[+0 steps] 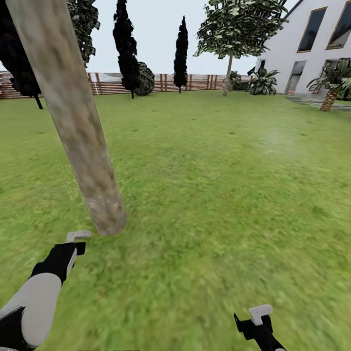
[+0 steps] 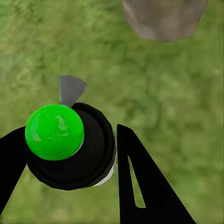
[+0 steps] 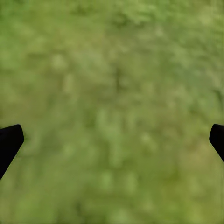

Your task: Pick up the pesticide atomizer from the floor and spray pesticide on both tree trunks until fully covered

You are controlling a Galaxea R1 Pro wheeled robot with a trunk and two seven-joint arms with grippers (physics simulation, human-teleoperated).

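The pesticide atomizer (image 2: 70,147), a small black bottle whose round tip looks bright green here, sits between the black fingers of my left gripper (image 1: 78,240), which is shut on it. The gripper hangs low, just short of the base of the near tree trunk (image 1: 73,122), a thick mottled grey-brown column leaning across the head view. The foot of that tree trunk (image 2: 163,18) also appears in the left wrist view. A few fine white specks (image 1: 100,200) dot the bark near the foot. A second tree (image 1: 228,68) stands far off by the fence. My right gripper (image 1: 258,316) is open over grass.
Lawn (image 1: 219,170) spreads all around. A slatted wooden fence (image 1: 195,82) runs along the back with dark cypress-like trees (image 1: 181,48) before it. A white house (image 1: 312,48) and a palm (image 1: 331,87) stand at the far right.
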